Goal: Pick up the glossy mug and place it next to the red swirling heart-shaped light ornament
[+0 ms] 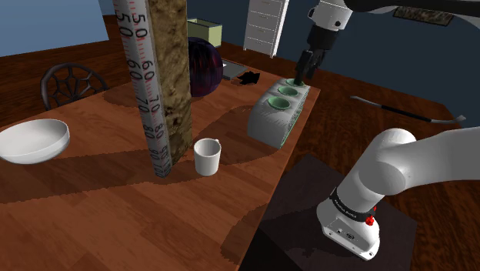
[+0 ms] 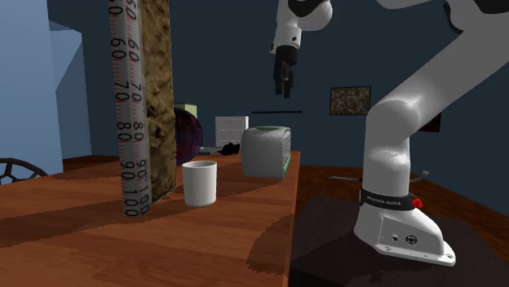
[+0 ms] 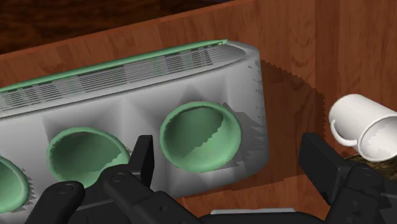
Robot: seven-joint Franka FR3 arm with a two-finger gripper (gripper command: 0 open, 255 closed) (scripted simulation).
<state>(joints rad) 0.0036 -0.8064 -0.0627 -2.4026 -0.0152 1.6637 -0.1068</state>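
- While the shoulder view puts my gripper [image 1: 305, 69] at upper right, over a grey block with green cups [image 1: 277, 114], the white mug [image 1: 208, 156] stands upright at mid-frame on the bench [image 1: 92, 208], well apart from me.
- In the second exterior view the mug sits left of centre, near a tall ruled post [image 2: 130, 122].
- In the wrist view my fingers [image 3: 143, 159] are spread and hold nothing, and the mug lies past the block's end. It looks light, rigid, slick and breakable, so I'd pinch its wall at the rim, clear of the handle.
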